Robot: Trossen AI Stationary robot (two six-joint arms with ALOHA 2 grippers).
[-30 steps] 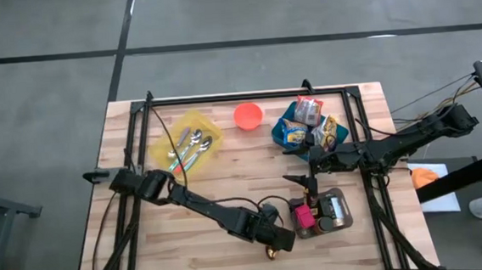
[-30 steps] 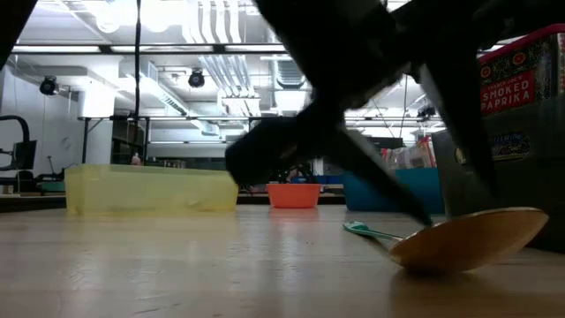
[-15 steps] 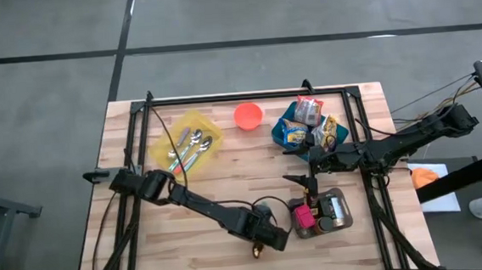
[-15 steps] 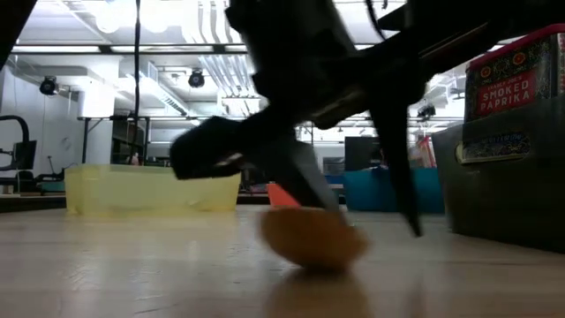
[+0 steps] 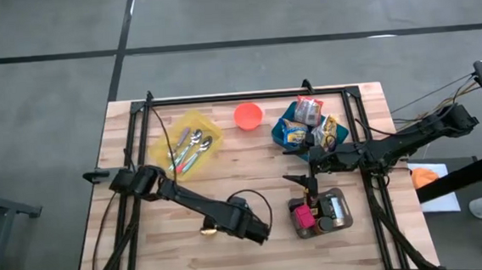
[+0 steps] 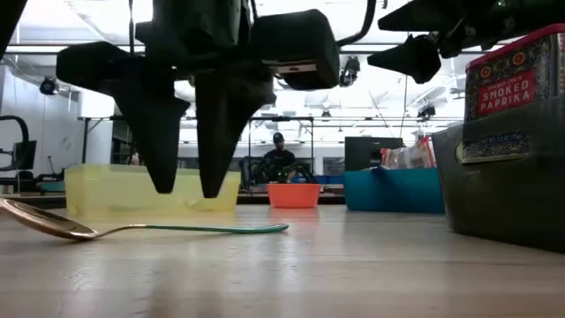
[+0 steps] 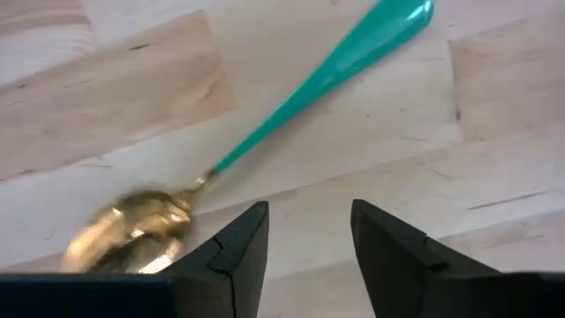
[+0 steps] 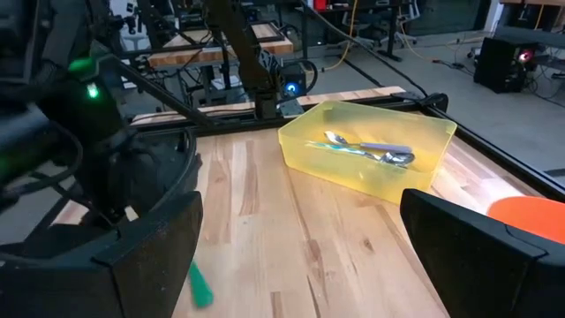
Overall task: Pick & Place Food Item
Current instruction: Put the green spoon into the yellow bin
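While the spoon (image 7: 256, 146) lies loose on the table (image 5: 147, 252) just ahead of my left gripper (image 7: 305, 243), jaws parted and empty, I judge the pick undone; right gripper (image 8: 300, 256) waits wide open near the spice box (image 5: 335, 209).

Grey concrete floor (image 5: 44, 123) w/ dark seam lines surrounds light wooden slatted counter (image 5: 147, 252). Ceiling: white ducts (image 6: 216, 71), bright strip lights. Seated person (image 6: 279, 159) in bkgd.

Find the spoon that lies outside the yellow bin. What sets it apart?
It is the gold spoon with the green handle, lying loose on the bare table by the left gripper. The other spoons are silver and sit in the yellow bin.
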